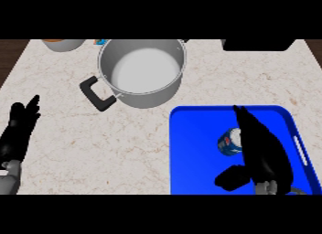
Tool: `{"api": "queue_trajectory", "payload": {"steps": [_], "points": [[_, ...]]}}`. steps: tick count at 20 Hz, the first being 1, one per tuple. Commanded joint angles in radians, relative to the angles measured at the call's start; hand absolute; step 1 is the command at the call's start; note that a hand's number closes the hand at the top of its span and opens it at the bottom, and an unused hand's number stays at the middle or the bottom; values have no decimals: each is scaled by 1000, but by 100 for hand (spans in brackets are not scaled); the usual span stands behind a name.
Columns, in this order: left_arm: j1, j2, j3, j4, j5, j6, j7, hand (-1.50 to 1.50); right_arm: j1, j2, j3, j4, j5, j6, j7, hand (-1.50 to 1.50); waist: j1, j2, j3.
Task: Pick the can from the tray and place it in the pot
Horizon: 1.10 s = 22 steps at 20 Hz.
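Note:
A small blue and white can point(229, 141) stands upright in the blue tray point(194, 155) at the lower right. My right hand point(260, 148) hovers over the tray with straight fingers pointing away from me, its palm just right of the can and covering part of it; the thumb hangs low at the near side. The steel pot point(142, 71) with a black handle point(96, 93) stands at the back centre, its inside bare. My left hand point(16, 132) rests open at the left edge of the counter.
An orange-rimmed bowl point(62, 44) sits at the far left back, with a small blue object point(100, 42) beside it. A dark appliance point(258, 44) stands at the back right. Marble counter point(89, 151) spreads between tray and left hand.

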Motion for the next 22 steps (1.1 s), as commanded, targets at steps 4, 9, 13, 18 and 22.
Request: {"api": "queue_trajectory", "payload": {"steps": [4,9,13,18,22], "points": [[8,-24,23,44,-9,-13,-48,0,12,66,-12,123,69,12,71,-150,-3,2,1],[-73,-12,36,30,-42,-35,45,0,-1,70,-65,149,100,31,-4,-150,-7,1,1],[-34,-21,52,-10,-46,-45,44,0,-19,71,-105,202,130,52,-28,-150,-3,1,1],[-4,-26,88,6,-36,-69,1,0,-19,127,-123,277,143,61,-35,-150,-2,1,1],[15,-73,59,-8,-91,-54,-4,0,6,160,-113,287,174,52,-55,-150,-3,0,1]]}}
